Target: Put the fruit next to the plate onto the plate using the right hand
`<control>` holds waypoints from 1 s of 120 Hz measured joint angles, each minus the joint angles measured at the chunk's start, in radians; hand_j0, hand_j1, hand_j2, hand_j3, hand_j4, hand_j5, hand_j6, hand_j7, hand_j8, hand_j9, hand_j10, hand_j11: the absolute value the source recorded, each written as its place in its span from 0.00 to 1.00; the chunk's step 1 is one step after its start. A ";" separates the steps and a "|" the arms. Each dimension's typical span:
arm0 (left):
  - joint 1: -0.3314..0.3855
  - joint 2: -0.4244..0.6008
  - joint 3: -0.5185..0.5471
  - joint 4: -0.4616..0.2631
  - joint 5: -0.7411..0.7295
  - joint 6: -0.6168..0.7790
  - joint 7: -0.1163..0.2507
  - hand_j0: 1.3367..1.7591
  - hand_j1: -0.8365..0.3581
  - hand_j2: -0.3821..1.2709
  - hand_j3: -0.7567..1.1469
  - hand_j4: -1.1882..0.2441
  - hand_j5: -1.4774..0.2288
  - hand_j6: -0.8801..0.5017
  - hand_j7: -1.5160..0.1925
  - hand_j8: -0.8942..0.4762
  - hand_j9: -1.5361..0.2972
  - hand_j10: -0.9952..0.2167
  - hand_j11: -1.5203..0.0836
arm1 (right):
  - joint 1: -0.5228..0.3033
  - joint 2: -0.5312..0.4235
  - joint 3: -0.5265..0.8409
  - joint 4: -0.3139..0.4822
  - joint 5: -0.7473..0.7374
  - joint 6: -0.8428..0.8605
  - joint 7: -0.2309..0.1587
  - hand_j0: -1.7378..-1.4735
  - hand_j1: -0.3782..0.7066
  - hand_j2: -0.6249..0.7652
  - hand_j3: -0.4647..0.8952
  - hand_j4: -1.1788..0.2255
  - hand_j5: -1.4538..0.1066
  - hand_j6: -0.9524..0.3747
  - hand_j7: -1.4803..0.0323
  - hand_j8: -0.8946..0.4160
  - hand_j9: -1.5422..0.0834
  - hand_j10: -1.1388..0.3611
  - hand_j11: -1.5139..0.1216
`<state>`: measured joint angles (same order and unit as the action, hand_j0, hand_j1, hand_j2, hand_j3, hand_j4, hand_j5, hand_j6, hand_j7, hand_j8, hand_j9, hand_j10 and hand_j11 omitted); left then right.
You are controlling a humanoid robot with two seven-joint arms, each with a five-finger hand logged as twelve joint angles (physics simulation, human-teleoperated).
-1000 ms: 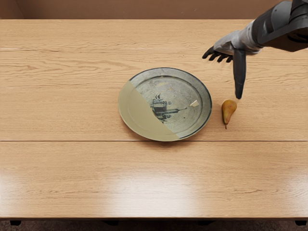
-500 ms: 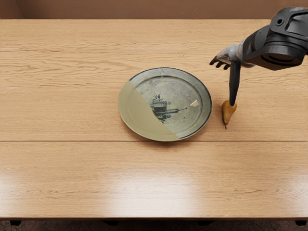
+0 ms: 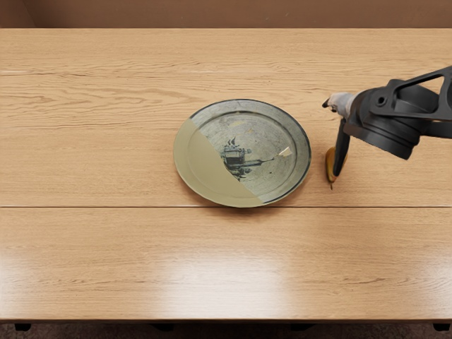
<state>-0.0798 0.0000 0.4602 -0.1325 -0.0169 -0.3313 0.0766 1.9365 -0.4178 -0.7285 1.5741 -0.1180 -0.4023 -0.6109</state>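
Directly under the right hand (image 3: 342, 128) (spread or closed, one cannot tell) lies the small yellow-brown pear (image 3: 329, 162), the round grey plate (image 3: 185, 152) just leftward, so it should wrap firmly before lifting.

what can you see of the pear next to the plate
The pear is yellow-orange, smooth-skinned, with a thin stem pointing toward the near edge. It lies on the wooden table just right of the plate, apart from its rim. The right hand covers its right side; whether it grips it cannot be told.
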 joint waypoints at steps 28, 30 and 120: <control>0.000 0.000 0.000 0.000 0.000 0.000 0.000 0.76 0.99 0.23 0.40 0.83 0.87 0.64 0.89 0.65 0.84 0.82 0.95 | -0.029 0.022 -0.026 0.045 0.002 -0.140 0.000 0.30 0.16 0.43 0.34 0.75 0.83 0.62 0.87 0.59 0.85 0.68 0.83; 0.000 0.000 0.000 0.000 0.000 0.000 0.000 0.76 0.99 0.23 0.40 0.83 0.87 0.64 0.89 0.65 0.84 0.82 0.95 | -0.032 0.025 -0.027 0.045 0.003 -0.148 0.000 0.30 0.17 0.43 0.34 0.75 0.83 0.62 0.87 0.59 0.85 0.67 0.83; -0.005 0.000 0.000 0.001 0.000 0.000 0.000 0.76 0.99 0.23 0.40 0.83 0.87 0.64 0.89 0.65 0.84 0.82 0.95 | -0.161 0.146 -0.052 -0.059 -0.003 -0.209 0.000 0.30 0.19 0.43 0.34 0.73 0.81 0.61 0.85 0.57 0.83 0.66 0.81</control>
<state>-0.0844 0.0000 0.4602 -0.1319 -0.0169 -0.3313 0.0765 1.7759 -0.2721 -0.7807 1.5154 -0.1208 -0.6109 -0.6109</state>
